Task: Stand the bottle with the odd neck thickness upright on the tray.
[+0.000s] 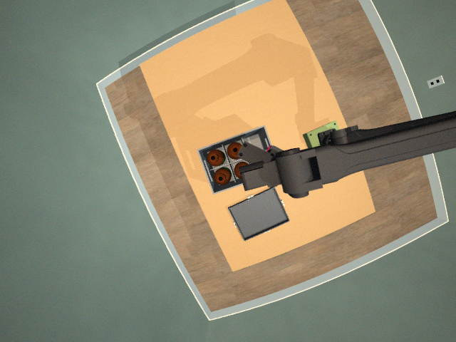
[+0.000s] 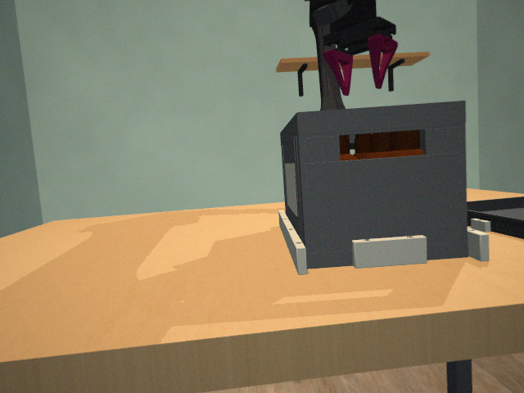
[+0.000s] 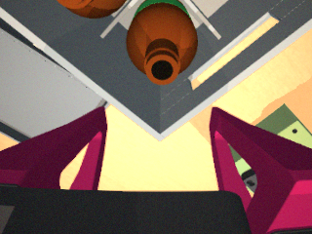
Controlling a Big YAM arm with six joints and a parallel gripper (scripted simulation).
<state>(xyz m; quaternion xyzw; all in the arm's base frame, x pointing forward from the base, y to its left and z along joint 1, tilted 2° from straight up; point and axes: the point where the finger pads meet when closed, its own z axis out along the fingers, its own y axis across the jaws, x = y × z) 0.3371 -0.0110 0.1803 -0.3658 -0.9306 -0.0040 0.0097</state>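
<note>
The dark grey crate [image 1: 206, 172] [image 2: 381, 198] stands on the table. Four brown bottles show in the top view: a back-left one [image 1: 215, 157], one beside it [image 1: 234, 150], a front-left one [image 1: 222, 177] and one partly under the arm [image 1: 241, 169]. In the wrist view a bottle [image 3: 163, 36] stands upright near the crate's corner, its open mouth towards the camera; another [image 3: 95, 6] is cut off at the top edge. Neck differences cannot be told. My gripper [image 2: 363, 91] [image 3: 158, 116] is open and empty, above the crate's rim. The tray [image 1: 259, 215] [image 2: 499, 214] [image 3: 34, 88] is empty.
A green block [image 1: 312, 137] [image 3: 288, 128] lies beyond the crate's right end. Pale low strips [image 2: 389, 252] stand around the crate's base and small ones edge the tray. A shelf [image 2: 291, 64] hangs on the wall behind. The arm hides the crate's right part in the top view.
</note>
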